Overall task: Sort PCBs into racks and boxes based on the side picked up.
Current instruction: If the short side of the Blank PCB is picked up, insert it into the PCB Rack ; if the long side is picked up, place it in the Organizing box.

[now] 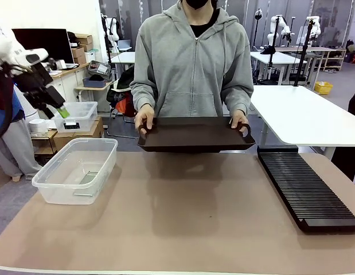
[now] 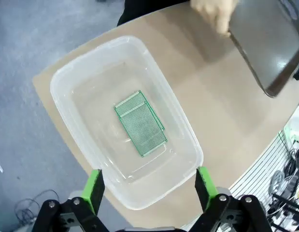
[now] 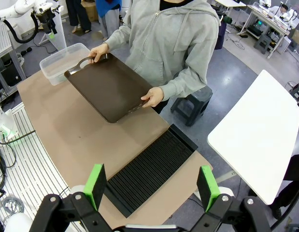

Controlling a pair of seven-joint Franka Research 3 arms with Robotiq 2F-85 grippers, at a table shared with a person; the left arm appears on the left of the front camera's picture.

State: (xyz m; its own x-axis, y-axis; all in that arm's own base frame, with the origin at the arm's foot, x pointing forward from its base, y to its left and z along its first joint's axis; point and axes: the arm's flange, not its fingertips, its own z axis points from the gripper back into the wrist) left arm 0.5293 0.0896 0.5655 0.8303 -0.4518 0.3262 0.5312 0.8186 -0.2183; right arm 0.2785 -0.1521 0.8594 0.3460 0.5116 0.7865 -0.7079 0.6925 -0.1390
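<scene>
While the left gripper (image 2: 148,186) hangs above the clear tub (image 1: 45,182) with its jaws spread wide and nothing between them, both PCBs (image 2: 139,123) lie overlapped on the tub's floor, green faces up. Right of the tub, the person's hands (image 1: 144,118) grasp a dark brown tray (image 1: 194,134) by its ends. Farther right lies the black rack (image 1: 306,186). The right gripper (image 3: 151,186) hangs above the rack, jaws released, empty.

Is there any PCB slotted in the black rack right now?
No; in the right wrist view the rack shows bare slots, while the PCBs lie in the clear tub.
</scene>
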